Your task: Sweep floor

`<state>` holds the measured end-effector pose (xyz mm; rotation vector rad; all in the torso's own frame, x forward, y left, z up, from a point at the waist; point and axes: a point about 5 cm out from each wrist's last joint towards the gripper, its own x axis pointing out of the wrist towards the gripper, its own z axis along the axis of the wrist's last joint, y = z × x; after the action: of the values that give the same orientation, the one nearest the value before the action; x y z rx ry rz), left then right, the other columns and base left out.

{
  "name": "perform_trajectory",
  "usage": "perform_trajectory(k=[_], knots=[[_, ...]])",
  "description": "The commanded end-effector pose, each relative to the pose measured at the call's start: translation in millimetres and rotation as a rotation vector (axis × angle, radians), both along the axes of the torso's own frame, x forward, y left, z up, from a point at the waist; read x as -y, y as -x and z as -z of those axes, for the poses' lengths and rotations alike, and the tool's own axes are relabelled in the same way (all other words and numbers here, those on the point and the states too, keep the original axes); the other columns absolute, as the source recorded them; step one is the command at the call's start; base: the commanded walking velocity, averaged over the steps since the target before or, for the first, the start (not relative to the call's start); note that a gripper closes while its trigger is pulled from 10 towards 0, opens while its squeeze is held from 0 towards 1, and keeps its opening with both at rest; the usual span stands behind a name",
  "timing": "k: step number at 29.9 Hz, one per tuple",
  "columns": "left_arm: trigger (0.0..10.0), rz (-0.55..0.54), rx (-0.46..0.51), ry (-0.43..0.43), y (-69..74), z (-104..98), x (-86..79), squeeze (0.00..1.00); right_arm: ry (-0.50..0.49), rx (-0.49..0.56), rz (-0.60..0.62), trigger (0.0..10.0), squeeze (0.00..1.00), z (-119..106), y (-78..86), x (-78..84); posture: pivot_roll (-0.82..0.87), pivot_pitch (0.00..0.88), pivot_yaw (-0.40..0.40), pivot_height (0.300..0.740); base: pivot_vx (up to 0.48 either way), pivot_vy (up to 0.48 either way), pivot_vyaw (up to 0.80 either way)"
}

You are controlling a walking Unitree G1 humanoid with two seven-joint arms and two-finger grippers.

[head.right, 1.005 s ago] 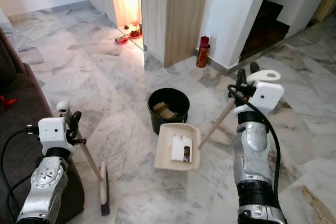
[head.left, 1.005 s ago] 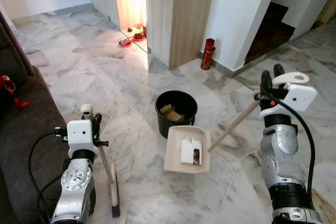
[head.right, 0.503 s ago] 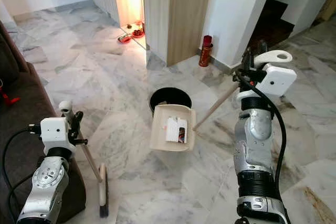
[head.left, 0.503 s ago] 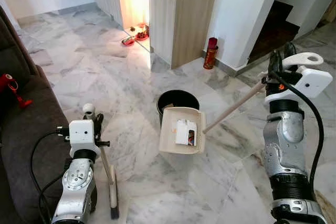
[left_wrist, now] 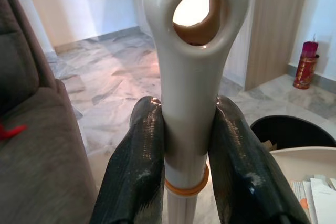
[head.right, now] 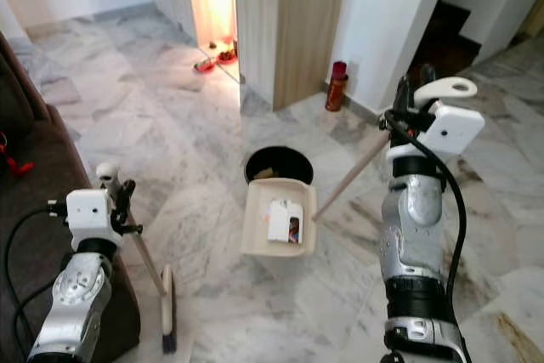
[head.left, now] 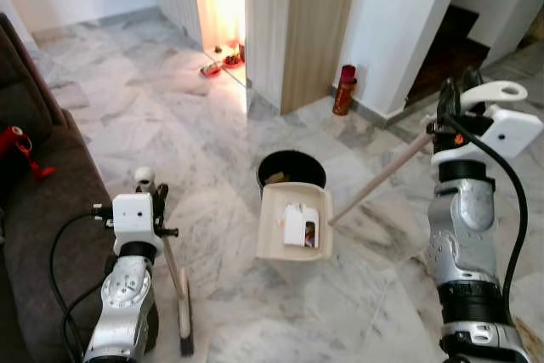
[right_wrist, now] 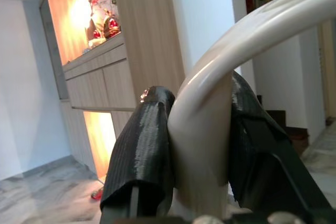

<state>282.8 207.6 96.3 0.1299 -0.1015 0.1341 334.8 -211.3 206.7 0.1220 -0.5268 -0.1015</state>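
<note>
**Dustpan up and at the bin's near rim, not yet tipped**

Your right gripper [head.right: 406,116], fingers clamped on the long wooden handle, has lifted the cream dustpan [head.left: 293,222] a little higher over the last second, up to the black bin's near rim. The pan now overlaps the bin's near edge, the white paper scrap [head.left: 294,224] and other litter lying in it, so emptying looks to be next. Your left gripper [left_wrist: 186,145] grips the broom [head.left: 182,310], whose head rests on the floor beside the sofa [head.left: 34,201].
</note>
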Motion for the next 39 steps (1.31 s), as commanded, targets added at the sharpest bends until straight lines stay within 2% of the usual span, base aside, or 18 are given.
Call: perform_trajectory(k=[1,39], knots=[[10.0,0.026,0.041,-0.009,-4.1,-8.8,4.9,0.00,-0.003,0.120,0.016,10.0,0.00,-26.7,3.9,5.1,0.05,0.000,-0.009,0.740,0.349,0.000,0.00],[10.0,0.019,0.045,-0.009,-4.2,-9.7,3.4,0.00,-0.054,0.142,-0.047,10.0,0.00,-30.9,3.0,2.8,0.06,0.000,-0.015,0.740,0.334,0.000,0.00]])
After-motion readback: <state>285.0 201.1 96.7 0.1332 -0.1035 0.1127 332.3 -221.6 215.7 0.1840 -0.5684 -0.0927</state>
